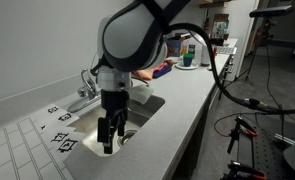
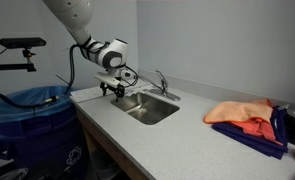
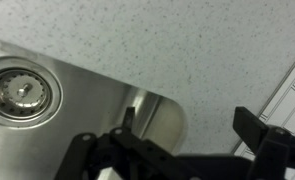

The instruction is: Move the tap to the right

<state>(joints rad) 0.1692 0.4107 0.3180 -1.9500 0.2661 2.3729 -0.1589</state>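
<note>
Speckled grey countertop (image 2: 187, 135) with a steel sink (image 2: 159, 104) sunk in, its corner below the fingers (image 1: 108, 138). Near them, at the basin's rim, the tap (image 2: 162, 82). Beside them, printed marker sheets (image 1: 59, 125). Well away, orange cloth (image 2: 245, 110) on purple cloth (image 2: 249, 138).

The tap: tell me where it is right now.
In an exterior view the tap stands on the counter at the back rim of the sink. The gripper hangs toward the picture's left of it, over the sink's corner, apart from it.

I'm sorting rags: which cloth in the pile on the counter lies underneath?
The purple cloth; its edge shows along the bottom of the pile, with the orange cloth lying on top of it.
</note>
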